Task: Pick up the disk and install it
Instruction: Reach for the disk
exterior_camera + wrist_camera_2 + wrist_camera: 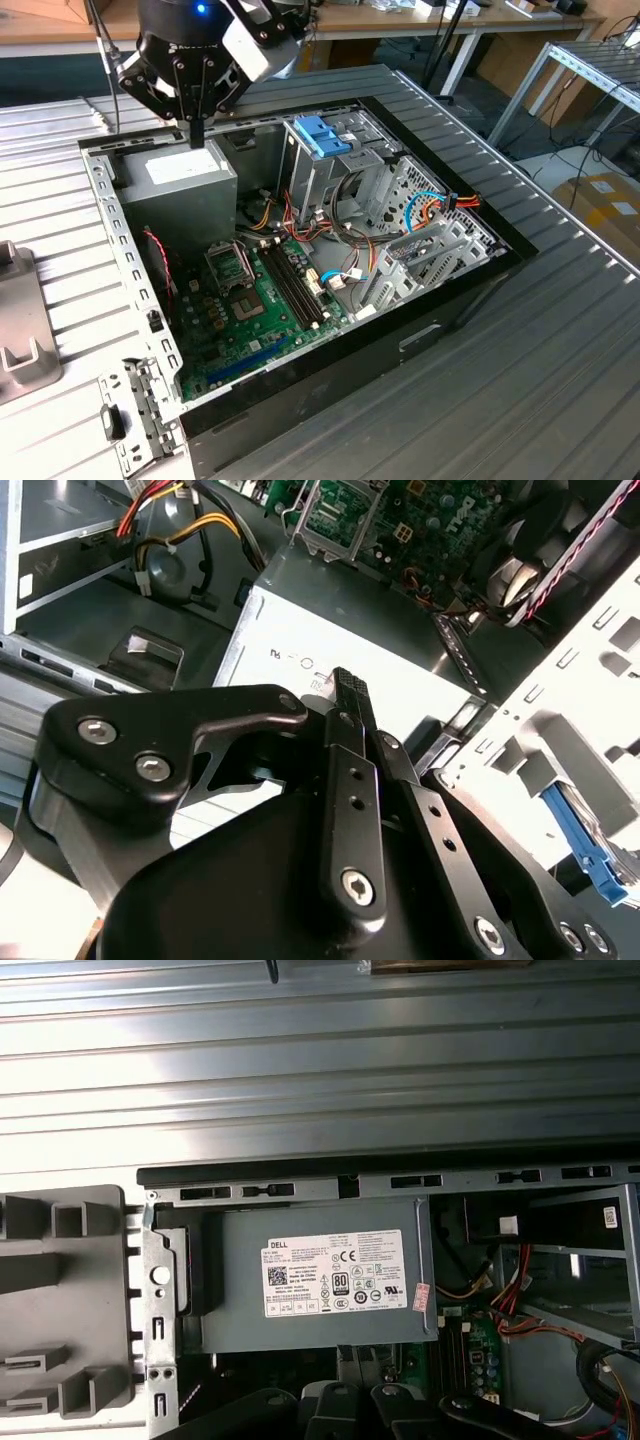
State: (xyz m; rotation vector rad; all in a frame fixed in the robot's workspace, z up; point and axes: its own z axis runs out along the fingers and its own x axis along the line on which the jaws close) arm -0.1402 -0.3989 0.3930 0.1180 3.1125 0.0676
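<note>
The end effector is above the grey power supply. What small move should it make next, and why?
Probably open the end effector: it looks shut and empty, hanging above the power supply, so it cannot grasp anything as it stands.

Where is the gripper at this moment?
In the exterior view's upper left, the gripper hangs over the grey power supply, in a corner of the open computer case.

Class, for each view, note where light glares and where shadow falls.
Exterior view: sheen on the ribbed table, the computer case shaded inside. First wrist view: bright bands along the table's ribs. Second wrist view: the power supply glares white along its edge; the gripper is dark.
</note>
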